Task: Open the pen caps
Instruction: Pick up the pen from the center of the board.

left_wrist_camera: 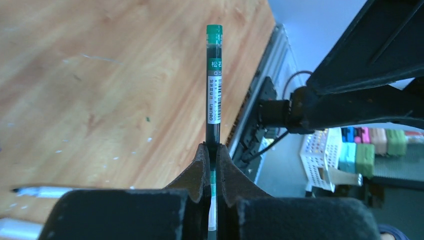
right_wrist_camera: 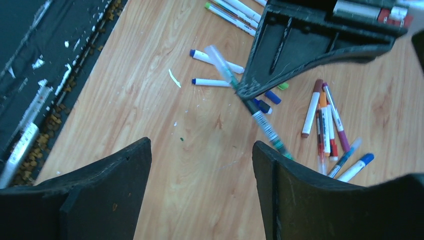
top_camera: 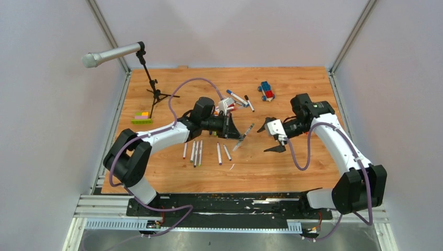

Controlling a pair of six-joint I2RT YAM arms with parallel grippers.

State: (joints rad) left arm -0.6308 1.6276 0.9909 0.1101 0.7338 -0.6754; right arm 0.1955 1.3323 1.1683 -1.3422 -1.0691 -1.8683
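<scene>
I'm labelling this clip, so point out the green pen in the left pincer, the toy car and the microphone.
green pen [left_wrist_camera: 214,95], left wrist view, on its labelled barrel.
toy car [top_camera: 267,91], top external view, on its body.
microphone [top_camera: 112,54], top external view, on its handle.

We record that the lower barrel of the green pen [left_wrist_camera: 214,95] is hidden between the jaws at bottom centre of the left wrist view. The frame edge cuts off a pale pen [left_wrist_camera: 17,229] at lower left. In the top view, the central pen pile [top_camera: 236,100] is too small to tell capped from uncapped.
</scene>
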